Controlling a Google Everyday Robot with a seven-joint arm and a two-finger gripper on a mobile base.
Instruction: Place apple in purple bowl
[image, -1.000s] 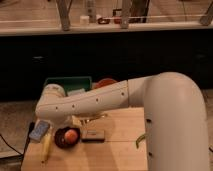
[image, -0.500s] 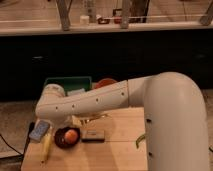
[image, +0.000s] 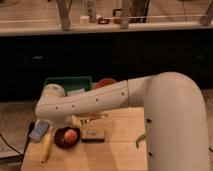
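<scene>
Gripper (image: 64, 120): at the left end of the arm, tucked under the white forearm just above the far rim of the purple bowl (image: 59, 140); its opening is hidden, cannot tell wide or narrow, nor whether it touches anything. Change over the last second: none seen. Arm, bowl and fruit hold the same places in all three views. Apple (image: 72, 135) sits inside the purple bowl, right of its middle, near the desk's left edge. Judgement: placement looks done, and what remains is letting go (if not already) and lifting clear without tipping the bowl. Outward: banana (image: 46, 148) lies lengthwise just left of the bowl, a blue packet (image: 39, 130) at its far end. Small dark flat block (image: 93, 134) just right of the bowl. Green bin (image: 67, 82) and orange bowl (image: 104, 83) at the far edge, partly behind the arm. A green thing (image: 140, 140) peeks out at the arm's base, right side. Desk (image: 117, 152): pale wood. Room: dark cabinet fronts behind, a pale counter above with small items, speckled floor at left.
</scene>
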